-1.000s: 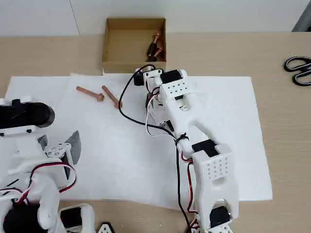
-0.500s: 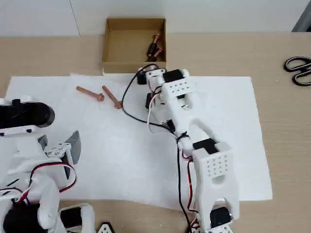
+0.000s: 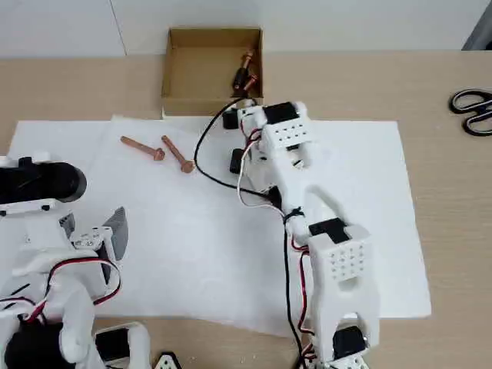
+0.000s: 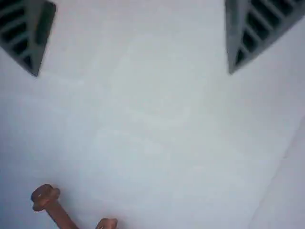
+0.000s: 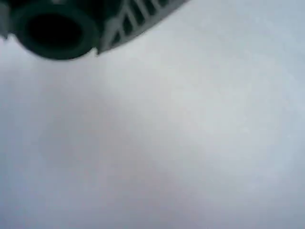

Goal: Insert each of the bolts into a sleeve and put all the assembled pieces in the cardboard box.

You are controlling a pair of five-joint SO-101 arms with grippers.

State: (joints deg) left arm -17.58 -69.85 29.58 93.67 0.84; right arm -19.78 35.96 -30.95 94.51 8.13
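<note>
Wooden table noted, with a white paper sheet laid over it. The right arm is stretched across the sheet toward 12 o'clock, ending just short of the cardboard box, where assembled pieces lie along the 3 o'clock wall. The left arm is parked at 8 o'clock. Scissors are seen at 2 o'clock, well apart. Two bolts lie on the sheet at 10 o'clock, near one another. The right gripper is judged to be pinching a black sleeve, its bore uncovered. The left gripper is spread wide above bare paper, with the bolts ahead of it. For a clean step, one bolt should be taken by the shank close to the head, the neighbour left undisturbed and the tip kept free. The sleeve should be held steady with its bore turned toward the bolt, and the axes lined up before pushing. Against the earlier frame, the right arm's wrist is found shifted slightly toward 1 o'clock, nearer the box, and its cable loop redrawn. The bolts, box and left arm are unchanged.
</note>
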